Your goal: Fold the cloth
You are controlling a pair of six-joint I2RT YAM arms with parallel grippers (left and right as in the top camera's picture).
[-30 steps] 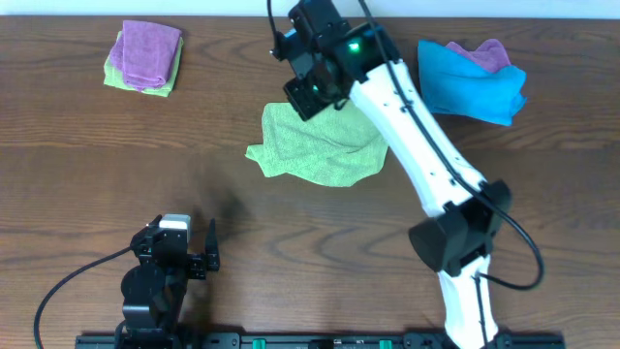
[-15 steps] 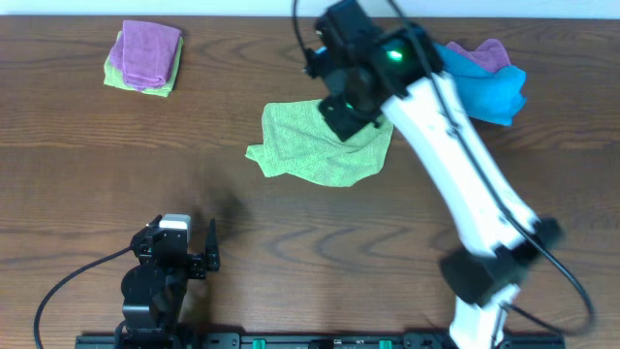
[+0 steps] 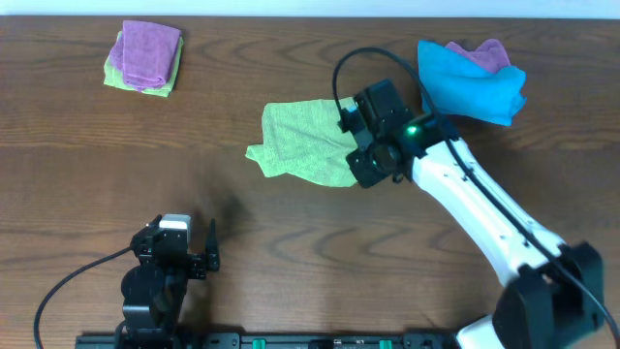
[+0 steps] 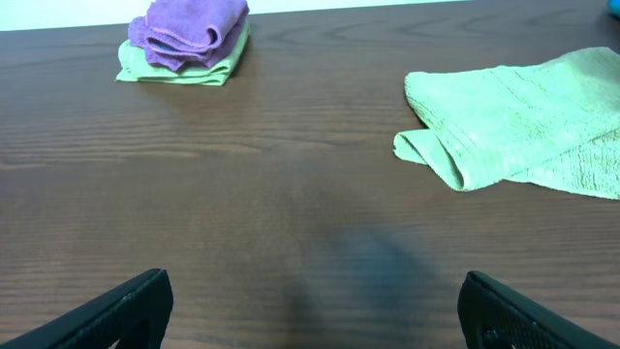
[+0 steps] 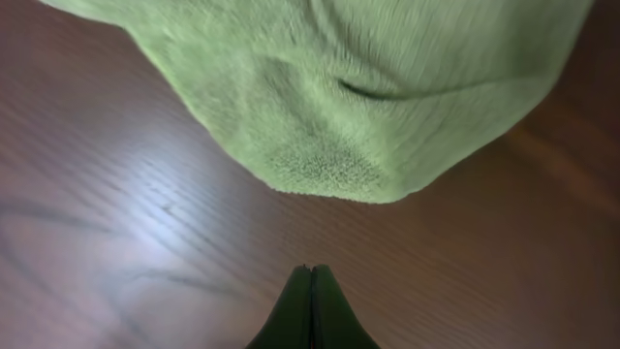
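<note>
The lime-green cloth [image 3: 300,145] lies crumpled flat on the wooden table, with a folded lip at its left edge [image 4: 436,155]. My right gripper [image 3: 366,170] hovers over the cloth's near right corner. In the right wrist view its fingers [image 5: 312,281] are pressed together with nothing between them. They are just short of a rounded corner of the cloth [image 5: 358,87], with bare table between. My left gripper [image 4: 315,320] is open and empty, low over the table at the front left [image 3: 181,247], far from the cloth.
A folded purple cloth on a paler green one [image 3: 143,58] sits at the far left, also in the left wrist view [image 4: 189,29]. A bright blue cloth [image 3: 470,82] with a purple one [image 3: 492,50] behind it lies at the far right, close to my right arm.
My right gripper has swept from the cloth's far edge across it to its near right corner, and the arm has dropped lower. The left arm has not moved.
</note>
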